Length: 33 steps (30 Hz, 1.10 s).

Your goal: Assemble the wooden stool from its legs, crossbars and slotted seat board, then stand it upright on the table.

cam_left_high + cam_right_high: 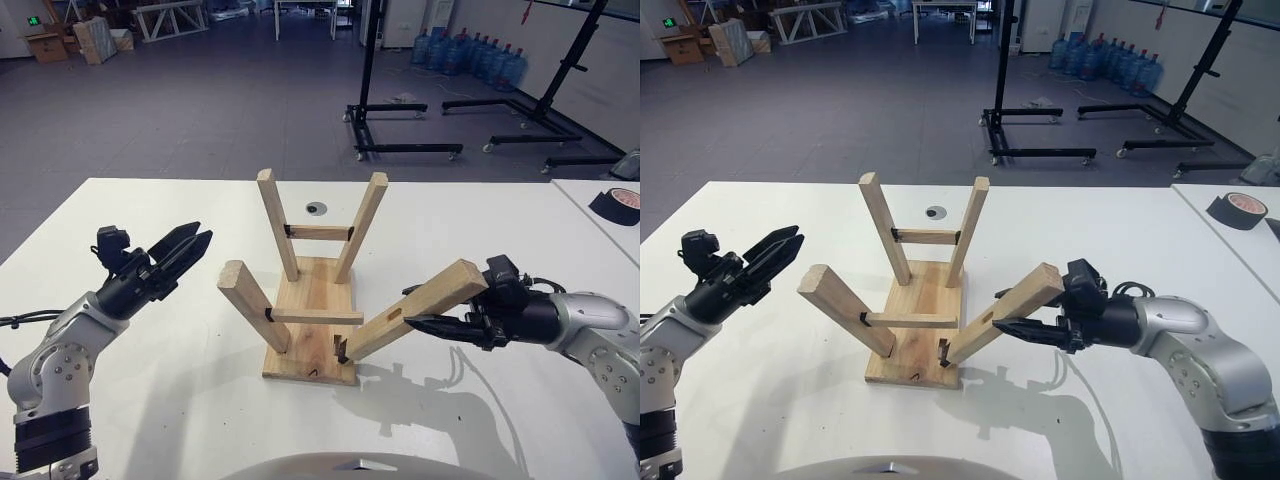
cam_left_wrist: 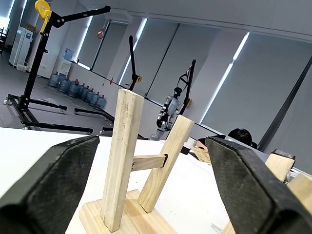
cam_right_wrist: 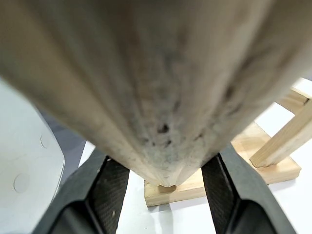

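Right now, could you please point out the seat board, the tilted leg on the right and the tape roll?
seat board point(image 1: 316, 287), left eye view, bare face near its middle.
tilted leg point(image 1: 425, 303), left eye view, middle of its length.
tape roll point(image 1: 604, 209), left eye view, outer side.

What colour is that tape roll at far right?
Black; the round tape roll shows best in the right eye view.

Item counts. Wooden leg: four. Wooden crossbar: two. Slotted seat board: one. Roll of black tape: one. White tabletop: two. Gripper: two.
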Tool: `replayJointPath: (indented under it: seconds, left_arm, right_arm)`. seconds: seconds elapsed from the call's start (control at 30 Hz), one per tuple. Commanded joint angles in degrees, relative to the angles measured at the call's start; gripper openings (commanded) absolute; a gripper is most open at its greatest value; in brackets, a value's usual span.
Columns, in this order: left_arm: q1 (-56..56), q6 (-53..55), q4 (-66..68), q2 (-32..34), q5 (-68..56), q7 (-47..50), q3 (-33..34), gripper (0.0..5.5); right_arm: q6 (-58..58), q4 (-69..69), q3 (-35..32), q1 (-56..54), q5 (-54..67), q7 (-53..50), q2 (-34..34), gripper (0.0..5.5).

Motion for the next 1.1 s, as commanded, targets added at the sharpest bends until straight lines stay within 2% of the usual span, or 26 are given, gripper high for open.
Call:
replayJointPath:
  seconds: [0.03, 0.17, 0.37, 0.7, 0.9, 1.1]
  left_arm:
    - [0.57, -0.42, -0.85, 1.27, 0.76, 0.06, -0.25, 4.00]
    - [1.51, -0.86, -2.18, 0.39, 0.88, 1.06, -0.45, 4.00]
    - [2.74, -2.58, -3.79, -1.75, 1.69, 2.67, -2.26, 4.00]
    - [4.08, -2.29, -5.81, -2.65, -1.95, 4.70, -0.94, 4.00]
    - [4.62, -2.72, -6.85, -3.31, -2.63, 5.95, -1.77, 4.00]
    - [6.08, -3.20, -8.81, -4.48, -2.79, 6.55, -2.78, 4.00]
  right_arm:
    - [-1.82, -1.84, 2.55, -1.20, -6.04, -1.09, -2.22, 2.03]
    - [-1.19, -0.92, 3.13, -4.46, -4.97, -0.90, -3.00, 2.03]
    - [-0.38, 2.06, 7.45, -9.10, -5.51, 2.52, -3.95, 2.03]
    - [3.64, 0.73, 5.05, -7.27, 1.10, 2.42, -2.59, 2.03]
    - [1.17, 3.13, 8.10, -8.15, -4.17, 2.47, -2.89, 2.03]
    - [1.13, 7.83, 11.00, -15.03, -7.29, 2.72, -4.12, 2.03]
